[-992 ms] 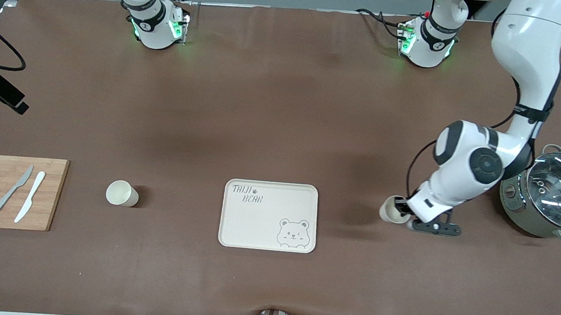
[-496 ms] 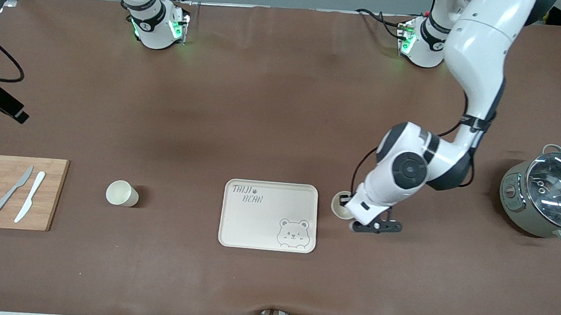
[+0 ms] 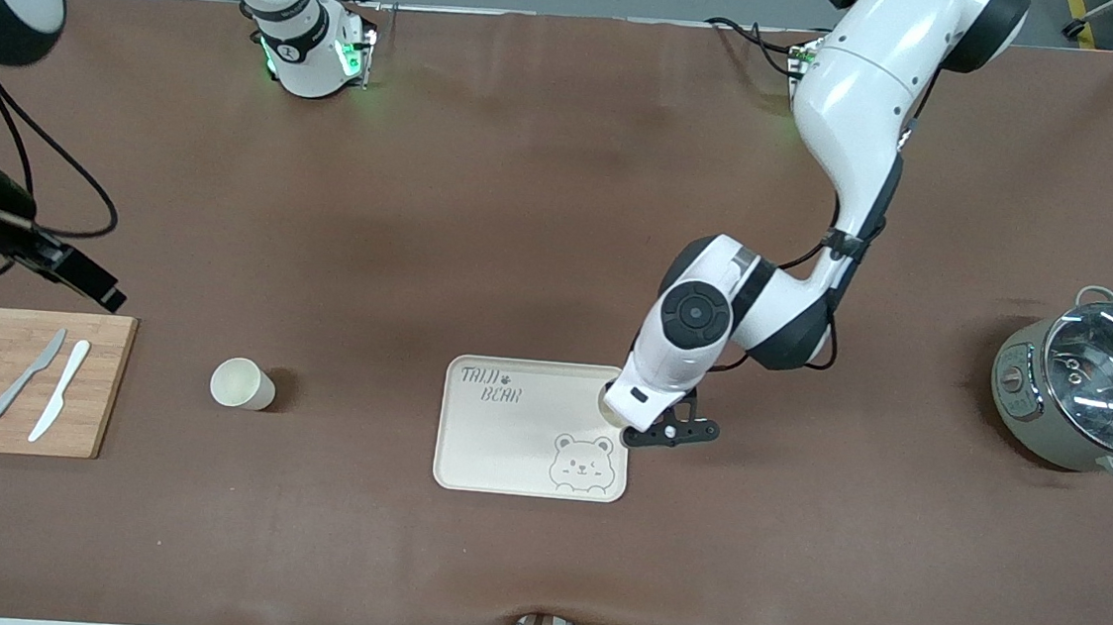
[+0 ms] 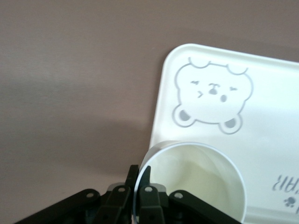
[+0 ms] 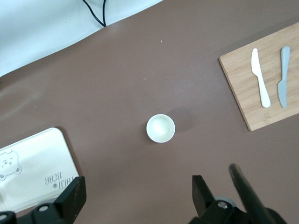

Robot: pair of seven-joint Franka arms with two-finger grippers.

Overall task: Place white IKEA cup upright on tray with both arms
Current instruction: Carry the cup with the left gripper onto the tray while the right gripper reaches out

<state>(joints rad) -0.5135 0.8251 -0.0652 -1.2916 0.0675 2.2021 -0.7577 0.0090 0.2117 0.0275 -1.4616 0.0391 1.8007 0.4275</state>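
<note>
A white cup (image 3: 606, 402) hangs upright in my left gripper (image 3: 615, 407), over the edge of the cream tray (image 3: 506, 448) toward the left arm's end. In the left wrist view the gripper (image 4: 140, 171) is shut on the cup (image 4: 196, 179), one finger inside the rim and one outside, with the tray (image 4: 280, 93) and its bear drawing below. A second white cup (image 3: 238, 383) stands upright on the table between tray and cutting board; it is the cup (image 5: 160, 128) in the right wrist view. My right gripper (image 5: 138, 192) is open and empty, high over the table beside that cup.
A bamboo cutting board (image 3: 99, 386) with two knives and lemon slices lies at the right arm's end. A pot with a glass lid (image 3: 1091, 394) stands at the left arm's end. Brown table mat surrounds the tray.
My left arm has carried the cup from beside the pot across the table to over the tray's edge. The right arm has swung into view above the cutting board.
</note>
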